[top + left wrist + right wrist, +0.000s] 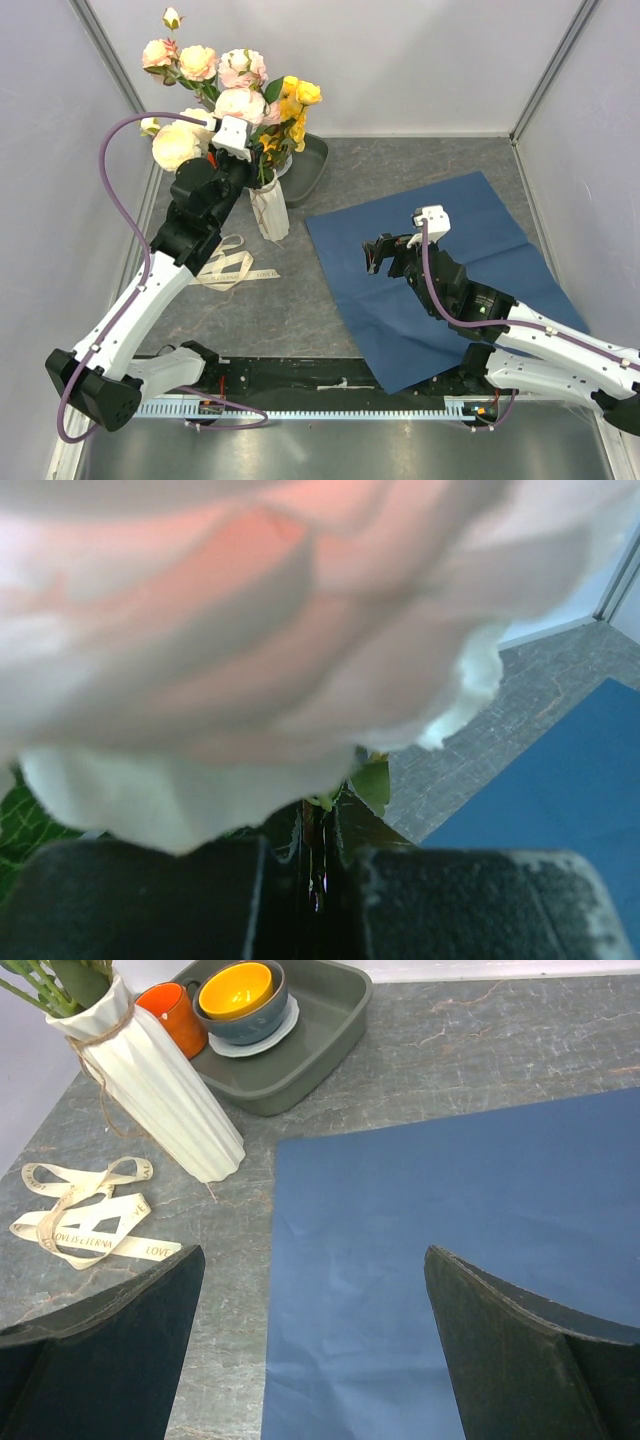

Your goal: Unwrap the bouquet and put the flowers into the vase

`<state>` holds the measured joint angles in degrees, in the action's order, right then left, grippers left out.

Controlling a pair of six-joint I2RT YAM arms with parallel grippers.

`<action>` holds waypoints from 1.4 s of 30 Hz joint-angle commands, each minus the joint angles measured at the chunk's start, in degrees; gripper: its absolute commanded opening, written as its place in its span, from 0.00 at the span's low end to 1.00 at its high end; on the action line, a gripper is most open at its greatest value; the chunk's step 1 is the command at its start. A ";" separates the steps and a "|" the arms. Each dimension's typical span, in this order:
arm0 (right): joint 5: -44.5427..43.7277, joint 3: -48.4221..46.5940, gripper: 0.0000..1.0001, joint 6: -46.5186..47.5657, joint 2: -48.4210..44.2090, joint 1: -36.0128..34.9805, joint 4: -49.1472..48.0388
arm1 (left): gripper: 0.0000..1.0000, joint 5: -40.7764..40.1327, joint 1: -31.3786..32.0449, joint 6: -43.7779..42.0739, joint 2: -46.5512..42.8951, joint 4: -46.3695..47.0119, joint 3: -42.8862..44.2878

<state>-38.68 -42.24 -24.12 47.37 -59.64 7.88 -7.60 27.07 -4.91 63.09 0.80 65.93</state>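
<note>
Flowers [225,90] stand with their stems in the vase [270,212] at about 10 o'clock on the table [320,300], pink, cream and yellow blooms spreading above its rim. Left claw [312,905] is clenched on the flowers: the wrist view shows a thin dark stem pinched between its two fingers, with a pale bloom filling most of the frame above. It sits just above the vase mouth, among the leaves. Twine [95,1035] circles the vase neck. Right claw [315,1350] is released, fingers wide apart, hovering over the blue paper [470,250] and holding nothing. The paper lies flat at 4 o'clock on the table. At the vase's 7 o'clock the cream ribbon [228,268] lies loose. At its 1 o'clock, just beside it, a grey tray [320,1030] holds an orange cup and bowls [237,995].
</note>
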 commanded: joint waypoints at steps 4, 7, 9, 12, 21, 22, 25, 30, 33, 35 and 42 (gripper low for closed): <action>-0.52 0.58 0.98 -0.75 0.17 0.31 -2.17 | 0.04 -1.55 -0.18 3.85 0.54 0.78 0.51; -0.43 0.67 0.98 -0.93 0.09 0.22 -2.25 | 0.13 -1.63 -0.18 3.85 0.02 0.78 0.43; -0.35 0.67 0.98 -0.93 0.09 0.22 -2.25 | 0.25 -1.90 -0.18 3.94 -0.42 0.78 0.51; -0.26 0.67 0.98 -0.93 0.00 0.22 -2.17 | 0.43 -1.90 -0.18 4.03 -1.48 0.78 0.43; -0.17 0.23 0.98 -0.93 1.40 0.31 -2.34 | 0.60 -1.29 -0.18 4.29 -4.20 0.26 1.04; 0.00 0.14 0.98 -0.93 1.58 0.40 -2.43 | 0.60 -0.93 -0.18 4.38 -4.55 0.17 1.04; 0.27 -0.04 0.98 -1.10 2.37 0.31 -2.52 | 0.64 0.65 -0.18 4.38 -5.78 0.17 1.30; 0.44 -0.30 0.98 -1.11 3.42 0.49 -2.87 | 0.71 7.06 -0.18 4.29 -8.33 0.17 2.01; 0.79 -0.48 0.98 -1.02 3.86 0.57 -3.04 | 0.75 11.63 -0.18 5.86 -9.74 0.61 2.10; 0.88 -0.48 0.98 -1.02 4.30 0.49 -3.05 | 0.75 14.26 -0.18 6.49 -11.32 0.78 2.18; -2.62 -1.35 0.98 -2.42 5.97 0.75 -0.77 | 0.73 26.74 -0.26 11.75 -14.66 2.62 2.71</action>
<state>-38.48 -41.65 -24.75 52.47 -59.22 7.01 9.50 27.07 1.85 50.06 -0.25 66.50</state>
